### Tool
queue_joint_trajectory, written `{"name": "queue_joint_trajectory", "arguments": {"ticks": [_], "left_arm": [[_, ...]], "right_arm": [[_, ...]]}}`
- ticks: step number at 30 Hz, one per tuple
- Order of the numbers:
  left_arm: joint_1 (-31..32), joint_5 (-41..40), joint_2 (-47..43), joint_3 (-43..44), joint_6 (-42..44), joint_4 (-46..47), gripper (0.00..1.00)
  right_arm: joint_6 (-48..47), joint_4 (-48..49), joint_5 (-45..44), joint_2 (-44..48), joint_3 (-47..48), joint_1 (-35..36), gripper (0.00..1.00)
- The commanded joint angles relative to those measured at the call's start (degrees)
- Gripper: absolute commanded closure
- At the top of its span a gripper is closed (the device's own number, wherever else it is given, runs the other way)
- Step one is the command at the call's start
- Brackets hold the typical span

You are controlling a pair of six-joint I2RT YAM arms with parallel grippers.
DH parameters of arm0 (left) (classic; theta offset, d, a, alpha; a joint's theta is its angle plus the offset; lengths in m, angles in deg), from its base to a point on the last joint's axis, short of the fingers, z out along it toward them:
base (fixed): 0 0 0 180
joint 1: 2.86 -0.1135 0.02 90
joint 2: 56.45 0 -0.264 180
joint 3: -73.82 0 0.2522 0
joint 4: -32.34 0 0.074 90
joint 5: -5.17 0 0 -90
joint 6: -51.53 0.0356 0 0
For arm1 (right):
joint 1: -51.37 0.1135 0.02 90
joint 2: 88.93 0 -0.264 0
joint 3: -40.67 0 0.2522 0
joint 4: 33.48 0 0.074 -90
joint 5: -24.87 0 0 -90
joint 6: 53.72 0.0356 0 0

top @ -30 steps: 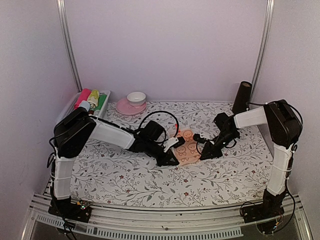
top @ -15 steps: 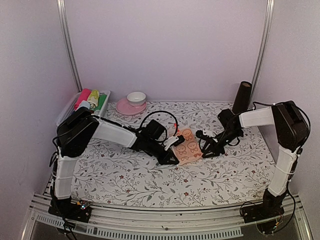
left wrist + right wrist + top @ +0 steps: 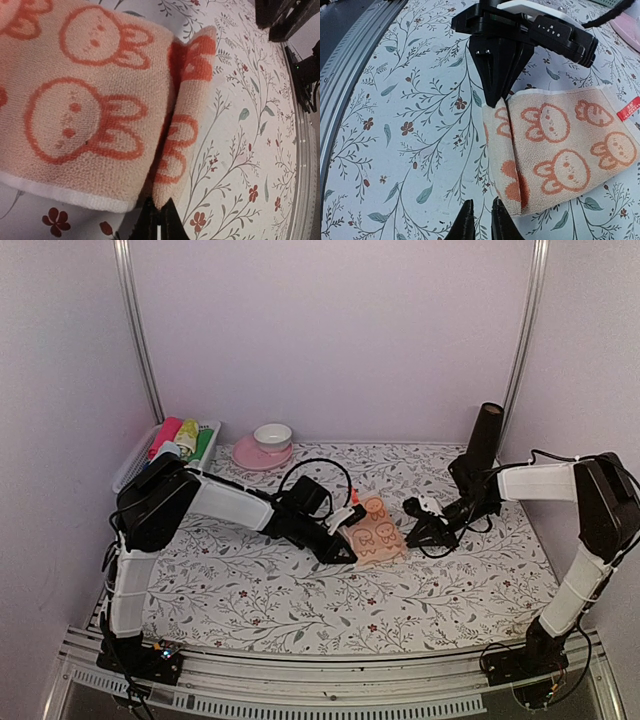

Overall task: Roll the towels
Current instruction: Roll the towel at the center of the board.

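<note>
A peach-orange towel with bunny prints lies mid-table on the floral sheet. Its near edge is folded over into a narrow flap. My left gripper is at the towel's left side, shut on the tip of that flap. The right wrist view shows it as a black wedge pinching the towel's corner. My right gripper hovers low by the towel's right edge. Its jaws stand narrowly open over bare sheet, just beside the flap, with nothing between them.
A pink saucer with a white cup stands at the back. A tray of coloured bottles sits back left and a black cylinder back right. A metal rail runs along the near edge.
The right arm has stretched out, its upper part swinging right, while its gripper drew slightly off the towel's right edge. The left gripper keeps its pinch and has barely shifted.
</note>
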Motion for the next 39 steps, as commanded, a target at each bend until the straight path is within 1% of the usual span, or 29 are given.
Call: {"name": "queue_joint_trajectory", "arguments": {"ticks": [1, 5, 9, 16, 35, 36, 39], "left_arm": [[-1.18, -1.61, 2.66, 0.13, -0.57, -3.61, 1.0], [-1.15, -1.06, 2.53, 0.17, -0.75, -3.46, 1.0], [-1.09, -0.82, 2.19, 0.16, -0.73, -3.49, 1.0], [-0.96, -0.33, 2.22, 0.41, -0.54, -3.9, 1.0], [0.23, 1.19, 1.92, 1.24, 0.23, -5.09, 1.0], [0.33, 1.12, 1.75, 1.22, 0.28, -5.2, 0.98], [0.61, 0.92, 0.88, 1.14, 0.49, -5.74, 0.72]], "right_arm": [[-1.48, -1.63, 1.25, -2.53, 1.16, 0.7, 0.88], [-1.86, -1.32, -0.35, -3.92, 1.3, 2.6, 0.9], [0.6, 0.84, -2.55, -5.22, 1.8, 4.02, 0.91], [6.66, 6.36, -5.84, -5.99, 1.77, 4.13, 0.92], [12.03, 9.23, -9.95, -9.46, 3.44, 4.02, 0.93], [12.26, 9.23, -9.96, -9.62, 3.6, 4.03, 0.93], [12.71, 9.31, -10.43, -9.92, 3.85, 4.02, 0.93]]}}
